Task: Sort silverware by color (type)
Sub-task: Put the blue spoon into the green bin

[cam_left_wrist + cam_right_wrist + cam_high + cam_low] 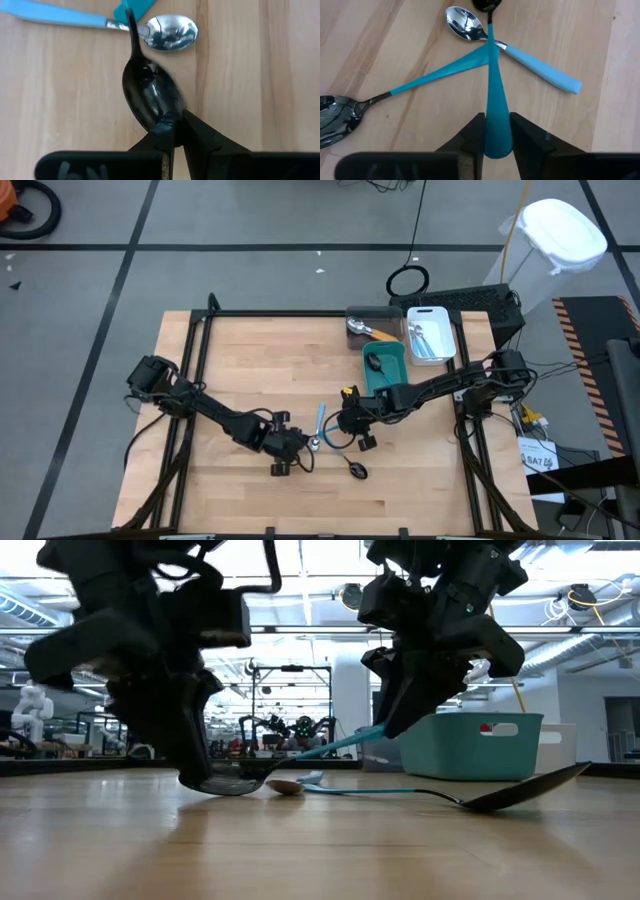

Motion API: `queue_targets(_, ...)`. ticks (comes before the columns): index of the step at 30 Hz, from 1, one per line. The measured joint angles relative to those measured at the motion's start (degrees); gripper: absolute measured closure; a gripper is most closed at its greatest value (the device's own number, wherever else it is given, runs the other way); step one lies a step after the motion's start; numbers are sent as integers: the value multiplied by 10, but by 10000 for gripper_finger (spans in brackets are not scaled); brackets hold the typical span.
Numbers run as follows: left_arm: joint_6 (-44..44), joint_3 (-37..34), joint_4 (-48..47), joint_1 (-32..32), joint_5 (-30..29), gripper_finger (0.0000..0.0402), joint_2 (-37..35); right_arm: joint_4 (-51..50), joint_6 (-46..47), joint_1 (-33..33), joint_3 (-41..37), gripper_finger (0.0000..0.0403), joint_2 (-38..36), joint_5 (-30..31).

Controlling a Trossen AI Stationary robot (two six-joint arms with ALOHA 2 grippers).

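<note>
From overhead, the utensils in the white bin [431, 334] are too small to count. The right gripper [496, 131] covers the end of its teal handle [494, 102]. The left gripper [172, 134] hides the black bowl's [150, 97] tip.

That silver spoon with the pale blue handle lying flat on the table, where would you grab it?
At the handle's free end, from straight above, pinching across its width: the spoon lies flat, and two teal handles cross its neck.
</note>
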Motion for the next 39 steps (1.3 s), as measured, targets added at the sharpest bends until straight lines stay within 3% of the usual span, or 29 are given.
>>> queue_targets(6,44,70,-62,0,-3,355,0,-1,12,0,0,349,0,-3)
queue_targets(15,38,110,-115,27,-56,261,0,-6,42,0,0,400,0,-6)
queue_targets(21,6,109,-162,52,-47,257,0,-9,144,2,0,360,0,-35)
queue_targets(29,-20,109,-139,69,-2,274,0,-5,247,31,0,279,0,-3)
queue_targets(35,-155,109,-193,66,26,275,-22,30,329,35,0,232,0,46)
queue_targets(39,-226,109,-218,24,18,275,-57,78,347,37,0,221,17,58)
